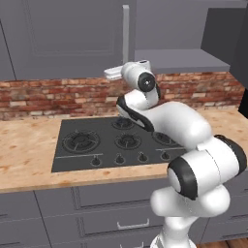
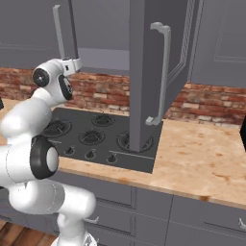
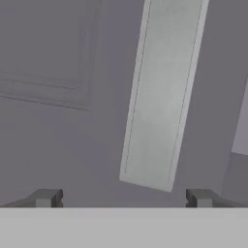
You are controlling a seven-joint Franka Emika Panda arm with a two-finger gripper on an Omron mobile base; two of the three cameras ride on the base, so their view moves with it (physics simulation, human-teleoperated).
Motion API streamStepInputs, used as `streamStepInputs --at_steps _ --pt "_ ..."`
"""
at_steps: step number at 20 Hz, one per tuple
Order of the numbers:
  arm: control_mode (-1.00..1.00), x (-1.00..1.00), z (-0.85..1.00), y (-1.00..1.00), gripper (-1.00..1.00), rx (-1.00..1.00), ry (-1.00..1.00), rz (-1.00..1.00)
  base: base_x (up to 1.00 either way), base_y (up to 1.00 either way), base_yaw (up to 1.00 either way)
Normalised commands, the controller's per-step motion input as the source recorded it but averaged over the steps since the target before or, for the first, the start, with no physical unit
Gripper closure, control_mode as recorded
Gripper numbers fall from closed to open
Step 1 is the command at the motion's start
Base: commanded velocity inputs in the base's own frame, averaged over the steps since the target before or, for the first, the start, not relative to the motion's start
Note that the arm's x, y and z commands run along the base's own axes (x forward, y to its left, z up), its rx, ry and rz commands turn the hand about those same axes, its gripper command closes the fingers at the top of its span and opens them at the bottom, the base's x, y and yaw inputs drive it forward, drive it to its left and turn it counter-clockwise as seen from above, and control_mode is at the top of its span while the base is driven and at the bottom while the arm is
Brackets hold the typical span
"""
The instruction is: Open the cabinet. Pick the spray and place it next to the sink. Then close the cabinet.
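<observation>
End effector (image 3: 123, 197) spread below cabinet (image 3: 48, 72) handle (image 3: 162, 92).

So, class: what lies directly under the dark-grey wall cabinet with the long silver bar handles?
Under the dark-grey wall cabinet sit a red brick backsplash and a black gas hob set in a wooden counter. The swung-open right door covers part of the hob.

Counter (image 1: 29, 155): light wood-grain top, running along a red brick back wall (image 1: 48, 94). A black stove top (image 1: 116, 143) with round burners is set into it; its row of knobs lies toward the counter's front edge. Grey drawers (image 1: 111, 208) sit under the front edge.
</observation>
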Motion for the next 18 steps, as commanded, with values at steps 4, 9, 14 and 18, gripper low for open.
streamStepInputs --at_steps 4,9,14,18 --pt "-1.00 0.23 0.37 -0.04 -1.00 0.00 0.22 0.06 0.00 0.00 0.00" --pt "-1.00 -0.01 0.29 0.00 -1.00 0.00 0.15 0.03 0.00 0.00 0.00" --pt "-1.00 -0.18 0.22 0.00 -1.00 0.00 0.05 0.01 0.00 0.00 0.00" --pt "-1.00 -0.59 0.29 0.00 -1.00 0.00 0.00 0.00 0.00 0.00 0.00"
